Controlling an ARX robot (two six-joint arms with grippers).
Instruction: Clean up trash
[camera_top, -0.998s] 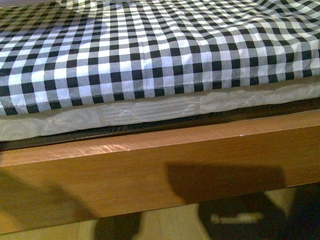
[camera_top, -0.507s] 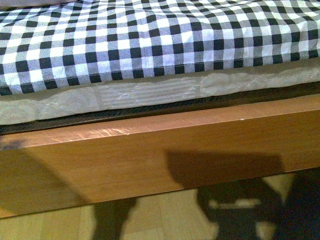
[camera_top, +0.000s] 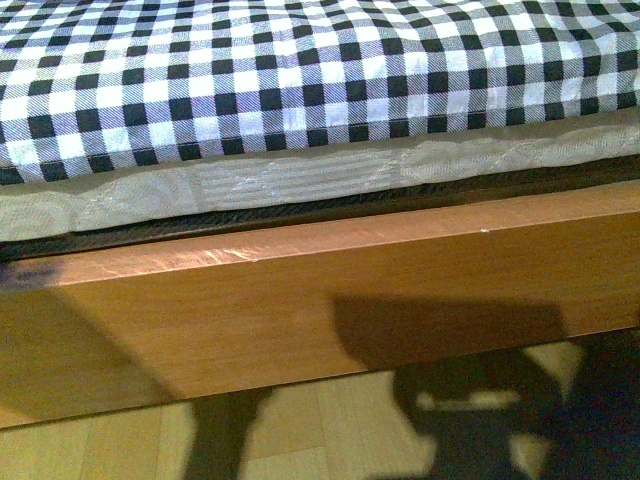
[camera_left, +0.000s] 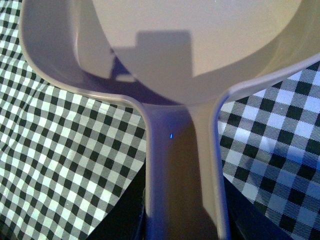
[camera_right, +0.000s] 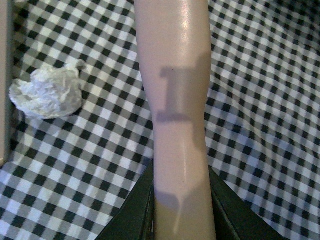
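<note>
— Since the front view gave only the checked cloth (camera_top: 300, 90) above a wooden rail (camera_top: 350, 300), where was the trash (camera_right: 47, 92)?
— It lay crumpled and white on that cloth in the right wrist view, beside the beige handle (camera_right: 175, 75) but apart from it.
— And the jaws?
— The right gripper (camera_right: 182, 215) was closed around that handle; the left gripper (camera_left: 182, 220) was clamped on the stem of a grey dustpan (camera_left: 200, 40), with cloth showing on both sides.
</note>
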